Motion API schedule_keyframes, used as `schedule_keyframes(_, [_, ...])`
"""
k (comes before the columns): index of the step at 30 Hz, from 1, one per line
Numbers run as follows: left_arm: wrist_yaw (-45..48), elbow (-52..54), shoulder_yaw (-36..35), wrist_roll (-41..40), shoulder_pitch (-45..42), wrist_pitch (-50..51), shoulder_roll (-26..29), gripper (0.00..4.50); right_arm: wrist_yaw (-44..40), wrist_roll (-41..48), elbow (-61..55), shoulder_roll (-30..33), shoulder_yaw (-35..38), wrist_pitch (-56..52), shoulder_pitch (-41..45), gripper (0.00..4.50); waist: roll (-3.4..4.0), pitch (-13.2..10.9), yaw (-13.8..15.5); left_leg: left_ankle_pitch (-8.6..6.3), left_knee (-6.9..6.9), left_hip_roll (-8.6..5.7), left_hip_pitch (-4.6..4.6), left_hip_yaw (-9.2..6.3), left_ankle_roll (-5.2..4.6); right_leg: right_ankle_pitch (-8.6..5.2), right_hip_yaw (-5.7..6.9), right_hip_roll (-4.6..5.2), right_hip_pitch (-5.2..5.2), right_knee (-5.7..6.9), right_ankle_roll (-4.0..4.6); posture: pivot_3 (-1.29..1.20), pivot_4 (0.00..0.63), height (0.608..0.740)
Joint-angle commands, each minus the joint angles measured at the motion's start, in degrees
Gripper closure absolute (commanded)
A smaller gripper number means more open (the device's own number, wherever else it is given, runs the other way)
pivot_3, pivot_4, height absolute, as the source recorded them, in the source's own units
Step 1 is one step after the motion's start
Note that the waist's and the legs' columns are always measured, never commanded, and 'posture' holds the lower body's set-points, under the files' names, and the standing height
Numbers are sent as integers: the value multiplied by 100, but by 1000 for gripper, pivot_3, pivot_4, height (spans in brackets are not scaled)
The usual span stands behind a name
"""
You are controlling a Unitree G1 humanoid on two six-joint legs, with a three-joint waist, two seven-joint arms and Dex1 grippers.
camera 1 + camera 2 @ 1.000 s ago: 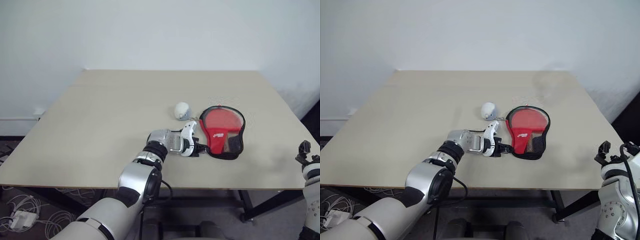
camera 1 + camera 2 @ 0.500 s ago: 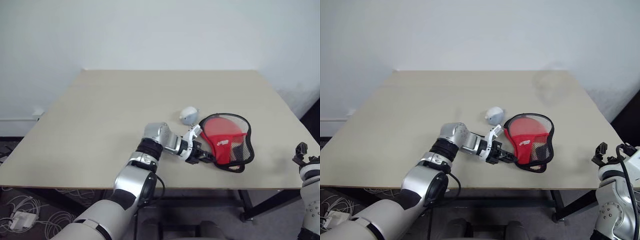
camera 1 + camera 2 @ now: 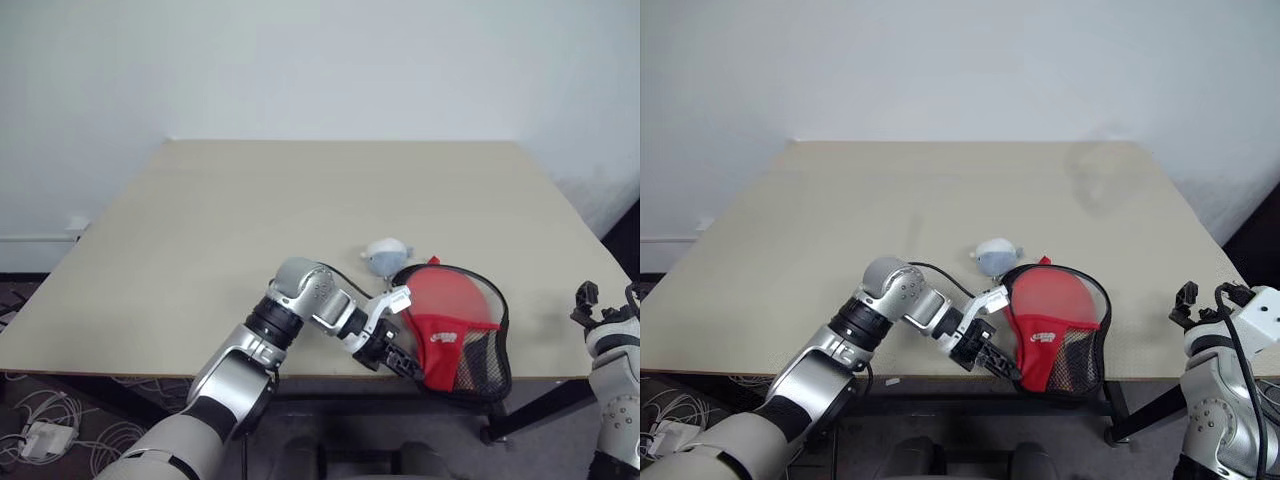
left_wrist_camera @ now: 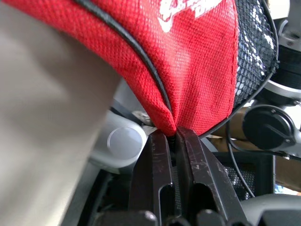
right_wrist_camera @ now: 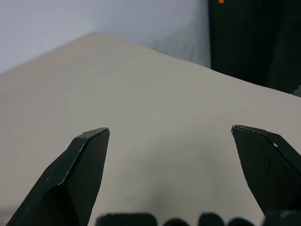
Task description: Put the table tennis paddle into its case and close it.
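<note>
**Paddle sits in its case, which hangs over the near edge; closing not confirmed**

The left hand [image 3: 992, 356] has its two fingers pressed together on the narrow handle end of the case [image 3: 1060, 335], pinching the red and black fabric there, as the left wrist view shows plainly. The case is tilted up and overhangs the near edge of the surface [image 3: 840, 220], its mesh face turned toward the camera. The table tennis paddle [image 3: 1048, 300] shows as red rubber through that mesh, so by the look of it the insertion step is done. Whether the rim is zipped shut cannot be told from here; closing is likely what remains, or its checking. A small grey and white object [image 3: 995, 256], too small to name surely, lies on the surface just behind the case. The right hand [image 3: 600, 305] hovers at the right edge, well apart from the case, its fingers spread wide and holding nothing
</note>
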State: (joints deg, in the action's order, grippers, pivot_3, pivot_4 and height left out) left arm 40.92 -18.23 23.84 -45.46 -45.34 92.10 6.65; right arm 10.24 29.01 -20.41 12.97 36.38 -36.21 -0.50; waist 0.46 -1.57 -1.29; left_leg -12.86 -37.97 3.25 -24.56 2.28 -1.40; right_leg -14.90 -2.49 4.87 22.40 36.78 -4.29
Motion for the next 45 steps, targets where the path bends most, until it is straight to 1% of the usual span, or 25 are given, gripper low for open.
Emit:
schedule_keyframes(1, [-246, 72, -162, -309, -10, 40, -67, 4461, 8, -72, -70, 157, -25, -11, 124, 0, 0, 0, 3, 0, -2, 0, -1, 0, 0, 0, 0, 0, -1, 0, 0, 0, 0, 728])
schedule_keyframes(6, [-710, 170, -288, 10, 22, 40, -95, 4461, -8, -61, 22, 281, -16, -46, 176, 0, 0, 0, 1, 0, -3, 0, 0, 1, 0, 0, 0, 0, -2, -1, 0, 0, 0, 728])
schedule_keyframes(11, [-949, 183, -506, -76, 64, 40, -112, 4461, -16, -82, 103, 338, -82, -44, 226, 0, -1, 0, 0, 0, -3, 0, 0, 0, 0, 0, 0, 0, -2, 0, 0, 0, 0, 728])
schedule_keyframes(12, [-981, 174, -571, -96, 63, 40, -124, 4013, -19, -96, 119, 345, -101, -46, 231, 0, 0, 0, 0, 0, -3, 0, 0, 1, 0, 0, 0, 0, -2, 0, 1, 0, 0, 728])
schedule_keyframes(13, [-1009, 161, -611, -117, 53, 40, -129, 3795, -22, -110, 131, 349, -115, -44, 235, 0, 0, 0, 0, 0, -3, 0, 0, 1, 0, 0, 0, 0, -1, 0, 1, 0, 0, 728])
schedule_keyframes(16, [-1061, 220, -722, -100, 60, 40, -148, 2793, -42, -140, 147, 349, -123, -49, 245, 0, 0, 0, 1, 0, -3, 0, 0, 0, 0, 0, 0, 0, -2, 0, 0, 0, 0, 728])
schedule_keyframes(18, [-1052, 285, -727, -78, 63, 40, -136, 2793, -55, -147, 142, 350, -117, -60, 250, 0, -1, 0, 2, 0, -3, 0, 0, 1, 0, 0, 0, -1, -2, 0, 0, 0, 0, 728])
schedule_keyframes(21, [-1089, 219, -919, 53, 36, 18, -169, 2793, -69, -151, 138, 371, -106, -72, 255, 0, -1, 0, 1, 0, -4, 0, 0, 1, 0, 0, 0, 0, -3, -1, 0, 0, 0, 728])
schedule_keyframes(23, [-943, 261, -986, 105, 16, -226, -87, 2793, -74, -147, 128, 394, -89, -88, 263, 0, 0, 0, 1, 0, -3, 0, 0, 1, 0, 1, 0, -1, -2, -1, -1, 0, 0, 728])
schedule_keyframes(25, [-593, 428, -825, 261, -8, -868, 113, 2793, -80, -129, 102, 422, -71, -112, 271, 0, 0, 0, 0, 0, -3, 0, 0, 1, 0, 1, 0, -1, -1, 0, -1, 0, 0, 728])
schedule_keyframes(26, [-272, 638, -605, 437, 22, -1417, 279, 2793, -97, -104, 83, 434, -67, -118, 282, 0, 0, 0, 0, 0, -2, 0, 1, 1, 0, 1, 0, -1, -1, 0, -1, 0, 0, 728])
schedule_keyframes(28, [254, 1131, -94, 1034, 205, -2849, 579, 2793, -141, -55, 46, 472, -86, -145, 319, 0, 3, 1, -1, 1, 0, 0, 1, 3, 1, -2, -1, -1, 0, 0, 6, 0, 0, 728])
schedule_keyframes(29, [426, 1244, -72, 1203, 336, -3471, 578, 2793, -175, -38, 30, 502, -112, -154, 342, 0, 7, 4, 1, 1, 3, 0, 1, 4, 3, -3, -2, -1, 0, -1, 8, 0, 0, 728])
schedule_keyframes(33, [925, 1272, 155, 1807, 596, -5131, 440, 2793, -265, -20, 20, 613, -181, -232, 471, 0, 9, 5, 17, 2, -1, 0, 1, 8, 5, -4, -3, 1, -7, -6, 13, 0, 0, 728])
schedule_keyframes(36, [1104, 810, 536, 2419, 742, -6190, 189, 2793, -305, -41, 99, 655, -196, -270, 595, 0, 9, 5, 17, 2, -7, -2, 0, 9, 4, -5, -5, 2, -8, -8, 13, 0, 0, 728])
schedule_keyframes(38, [960, 8, 737, 2931, 798, -6968, -114, 2793, -330, -80, 150, 678, -246, -286, 677, 0, 9, 5, 14, 2, -7, -2, 0, 9, 3, -5, -4, 2, -9, -10, 13, 0, 0, 728])
schedule_keyframes(40, [854, -747, 813, 3324, 861, -7700, -371, 2793, -361, -86, 165, 696, -286, -306, 740, 0, 9, 5, 4, 2, -6, -2, 2, 7, 2, -5, -4, 0, -8, -9, 12, 0, 0, 728])
schedule_keyframes(42, [877, -1366, 833, 3610, 907, -8272, -516, 2793, -376, -103, 157, 712, -317, -329, 779, 0, 8, 5, 0, 2, -4, -2, 2, 7, 2, -5, -6, -2, -4, -6, 12, 0, 0, 728])
schedule_keyframes(45, [866, -1962, 811, 3930, 937, -8869, -654, 2793, -402, -100, 153, 726, -347, -351, 805, 0, 8, 6, 9, 3, -4, -1, 2, 4, 0, -5, -5, -3, -7, -7, 12, 0, 0, 728])
